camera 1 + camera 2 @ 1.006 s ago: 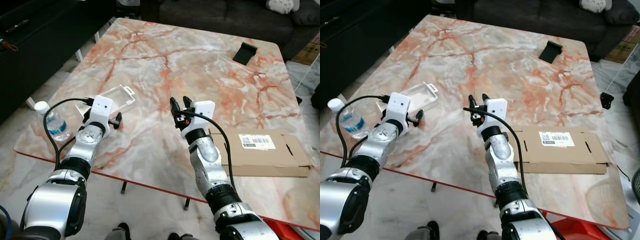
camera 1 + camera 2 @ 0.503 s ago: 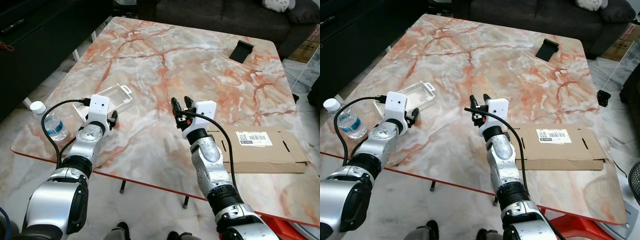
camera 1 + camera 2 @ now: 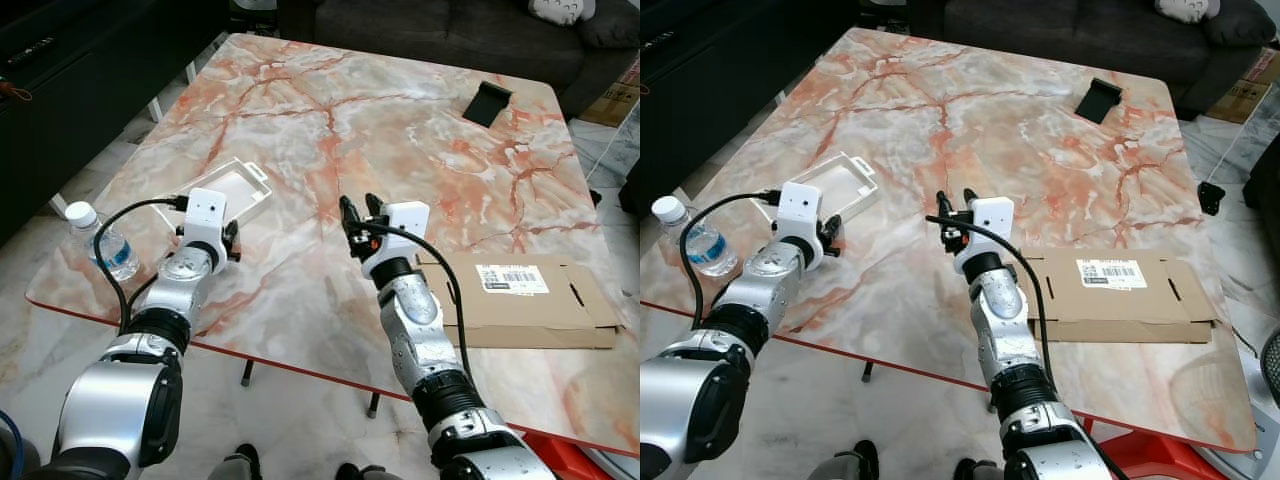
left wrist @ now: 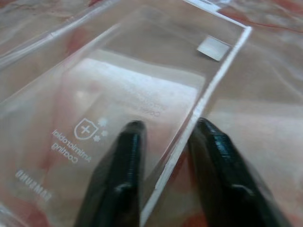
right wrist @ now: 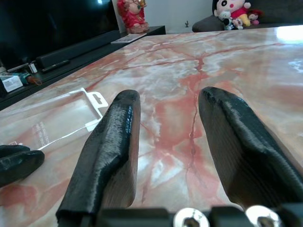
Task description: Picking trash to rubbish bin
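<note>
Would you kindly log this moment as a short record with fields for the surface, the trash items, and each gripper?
surface: marble table
trash item 1: clear plastic package, lying flat near the table's left edge
trash item 2: flattened cardboard box, on the robot's right
trash item 3: water bottle, upright at the left corner
other: black stand, far side
left gripper: jaws open astride the package's edge
right gripper: jaws open, over bare marble, holding nothing

Plastic package (image 3: pixel 232 190) placed on table (image 3: pixel 400 130) at left, water bottle (image 3: pixel 103 243) further left at edge, flattened cardboard box (image 3: pixel 530 305) at right, small stand (image 3: pixel 490 103) behind.
</note>
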Robot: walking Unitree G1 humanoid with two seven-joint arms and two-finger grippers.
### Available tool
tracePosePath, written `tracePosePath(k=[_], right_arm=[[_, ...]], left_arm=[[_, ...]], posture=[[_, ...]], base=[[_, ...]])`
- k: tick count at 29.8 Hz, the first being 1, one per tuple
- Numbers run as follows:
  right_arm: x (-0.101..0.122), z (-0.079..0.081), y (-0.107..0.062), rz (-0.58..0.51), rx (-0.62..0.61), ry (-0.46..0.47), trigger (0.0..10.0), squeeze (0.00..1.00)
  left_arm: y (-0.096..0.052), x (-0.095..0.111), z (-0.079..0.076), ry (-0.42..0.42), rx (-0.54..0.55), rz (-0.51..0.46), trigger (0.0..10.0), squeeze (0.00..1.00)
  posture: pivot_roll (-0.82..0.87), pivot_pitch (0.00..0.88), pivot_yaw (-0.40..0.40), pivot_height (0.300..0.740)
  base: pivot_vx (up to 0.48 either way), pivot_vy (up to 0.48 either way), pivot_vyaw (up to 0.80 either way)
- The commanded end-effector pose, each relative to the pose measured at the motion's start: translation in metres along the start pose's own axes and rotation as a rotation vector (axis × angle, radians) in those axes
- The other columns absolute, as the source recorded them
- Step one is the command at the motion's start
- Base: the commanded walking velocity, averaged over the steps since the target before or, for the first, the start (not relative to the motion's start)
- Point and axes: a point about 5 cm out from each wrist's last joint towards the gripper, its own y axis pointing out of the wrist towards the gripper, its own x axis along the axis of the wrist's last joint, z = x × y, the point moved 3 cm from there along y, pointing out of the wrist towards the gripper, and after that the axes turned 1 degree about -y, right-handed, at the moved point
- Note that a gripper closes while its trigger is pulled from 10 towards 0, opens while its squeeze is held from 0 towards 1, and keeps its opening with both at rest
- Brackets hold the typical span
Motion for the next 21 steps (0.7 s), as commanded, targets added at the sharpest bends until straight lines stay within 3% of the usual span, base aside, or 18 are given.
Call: tracePosePath(k=[1,8,19,20,21], right_arm=[[-0.001,-0.003,-0.002,0.008,-0.011,-0.001,10.0,0.00],[-0.001,-0.004,0.000,0.008,-0.021,-0.003,10.0,0.00],[0.001,-0.007,0.003,0.004,-0.046,-0.015,10.0,0.00],[0.002,-0.008,0.003,-0.002,-0.059,-0.016,10.0,0.00],[0.003,-0.009,0.003,-0.005,-0.066,-0.015,10.0,0.00]], left_arm=[[-0.001,-0.014,-0.010,-0.018,-0.033,0.066,0.0,0.00],[0.000,-0.012,-0.014,-0.026,-0.039,0.053,0.0,0.00],[-0.005,0.010,-0.028,-0.027,-0.063,-0.143,0.0,0.00],[-0.008,0.010,-0.032,-0.007,-0.070,-0.167,0.7,0.00],[-0.009,0.010,-0.034,0.000,-0.069,-0.176,0.7,0.00]], posture=[[0.06,0.187,-0.074,0.740],[0.06,0.185,-0.068,0.740],[0.08,0.168,-0.053,0.740],[0.08,0.166,-0.050,0.740],[0.08,0.166,-0.050,0.740]], base=[[0.000,0.000,0.00],[0.000,0.000,0.00],[0.000,0.000,0.00],[0.000,0.000,0.00],[0.000,0.000,0.00]])
